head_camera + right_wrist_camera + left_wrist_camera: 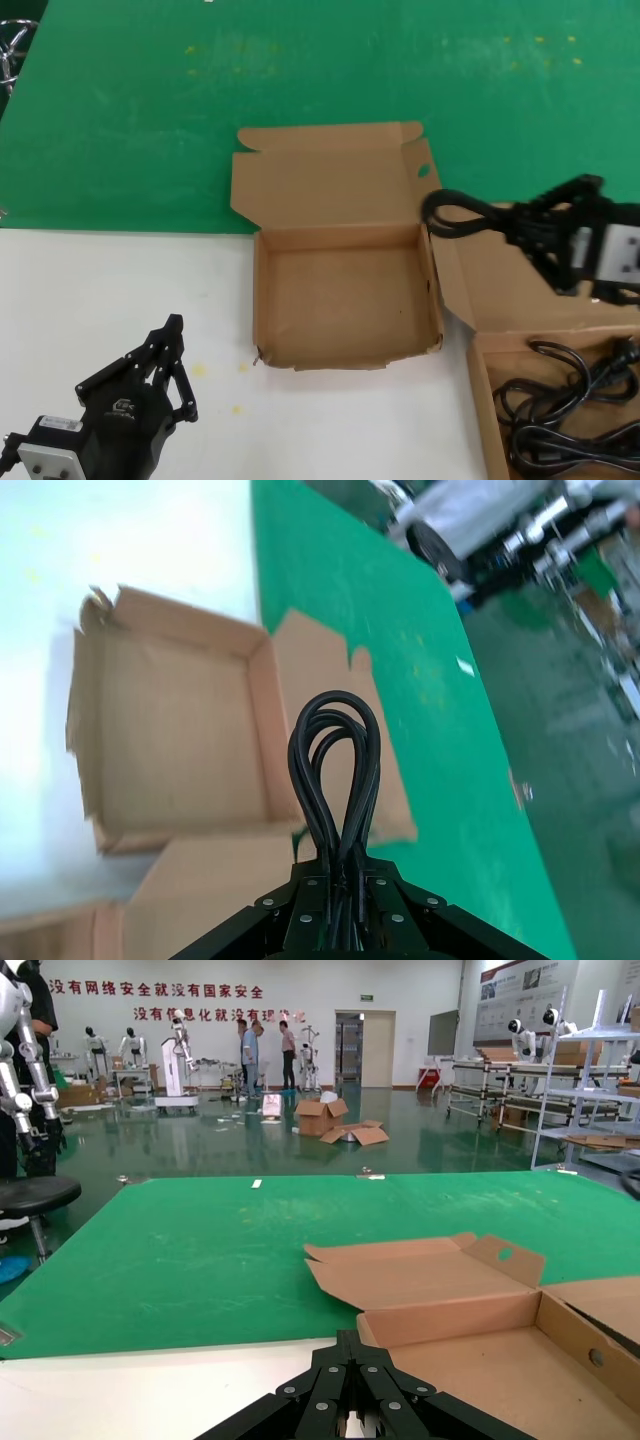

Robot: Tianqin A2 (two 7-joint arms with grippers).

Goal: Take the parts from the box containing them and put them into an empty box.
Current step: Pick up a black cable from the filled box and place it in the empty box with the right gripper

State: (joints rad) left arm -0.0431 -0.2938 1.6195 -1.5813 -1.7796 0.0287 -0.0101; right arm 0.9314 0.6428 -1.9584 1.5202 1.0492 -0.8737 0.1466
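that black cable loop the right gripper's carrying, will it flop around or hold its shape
The cable loop likely holds its shape: it juts sideways from the right gripper without sagging. Bundled strands suggest springy stiffness. Any trailing ends are hidden, so they might dangle over the empty box.

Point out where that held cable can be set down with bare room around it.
The empty box has a wholly bare floor between its four walls. White tabletop is free between it and the left gripper. The box containing them is crowded with coiled cables. The right gripper holds the cable.

Empty box (pixel 340 300) open; parts box (pixel 490 400) beside holds cables (pixel 570 410).
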